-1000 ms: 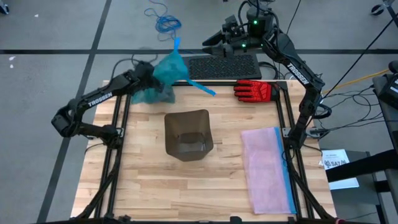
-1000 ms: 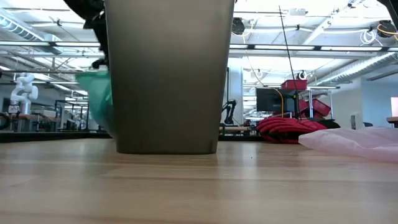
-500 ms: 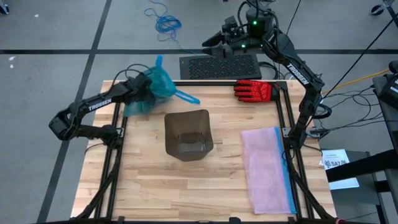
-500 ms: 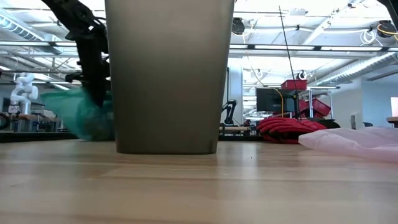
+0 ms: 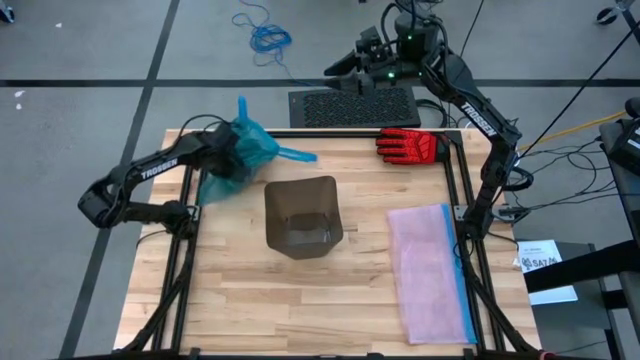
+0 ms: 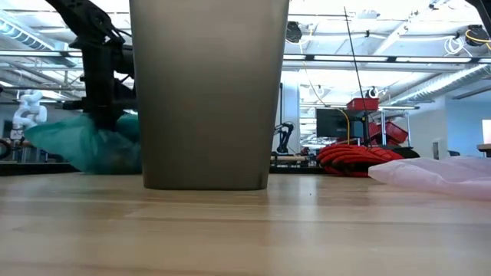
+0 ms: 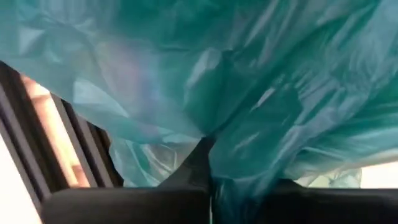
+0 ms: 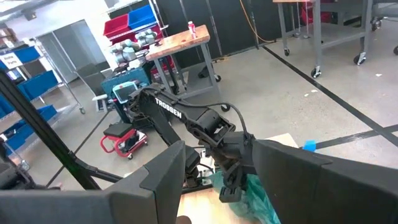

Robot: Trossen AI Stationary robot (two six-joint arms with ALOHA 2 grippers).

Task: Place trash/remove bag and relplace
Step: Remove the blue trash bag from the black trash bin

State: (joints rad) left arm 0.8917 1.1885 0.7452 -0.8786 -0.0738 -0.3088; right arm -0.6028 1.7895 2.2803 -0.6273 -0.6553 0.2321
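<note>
Bag: the teal bag (image 5: 238,152) sits at the desk's far left corner, bunched up, its lower part draped down toward the desk edge; blue drawstring ties stick out of it, one upward and one along the far edge toward the middle; in the low view the bag (image 6: 84,146) rests low at desk level, left of the bin
Left pincer: the left pincer (image 5: 228,150) is buried in the bag at that corner; the left wrist view shows teal plastic gathered into a pinch right at the fingers, so it has hold of the bag with the fingers close together
Right pincer: the right pincer (image 5: 338,66) hangs past the desk's far edge, above the floor mat, fingers parted and holding nothing; its two dark fingers (image 8: 166,174) frame the left arm and bag in the right wrist view
Bin: a dark bin (image 5: 301,216) stands upright mid-desk, near the bag but apart from it, with no liner in it; it fills the middle of the low view (image 6: 209,92) and hides part of the bag
Glove: a red-and-black glove (image 5: 410,146) lies at the far right edge
Pink bag: a pale pink bag (image 5: 430,270) with a blue edge lies flat on the right side
Mat: a black mat (image 5: 355,107) lies on the floor beyond the desk
Desk: pale wood desk (image 5: 250,300) inside a black frame
</note>
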